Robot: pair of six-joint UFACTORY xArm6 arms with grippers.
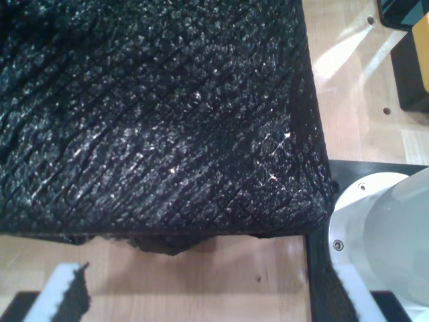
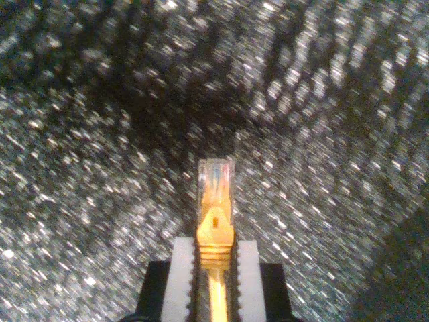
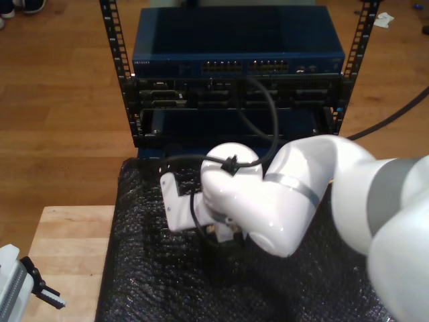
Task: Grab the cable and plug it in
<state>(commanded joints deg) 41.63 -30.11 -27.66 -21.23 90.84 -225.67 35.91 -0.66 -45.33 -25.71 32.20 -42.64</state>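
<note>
Second gripper (image 2: 214, 258) pinches cable (image 2: 215, 201) over black mat (image 2: 80, 201) | first gripper (image 1: 208, 295) spread | rack (image 3: 238, 67) lettering unreadable

Rough, glinting black textured mat (image 1: 154, 114) over pale smooth wood counter (image 1: 221, 282); clear glossy plastic plug (image 2: 216, 176) on yellow-orange cable (image 2: 216, 295); serrated white fingers (image 2: 182, 282); glossy white arm shell (image 3: 281, 201).
</note>
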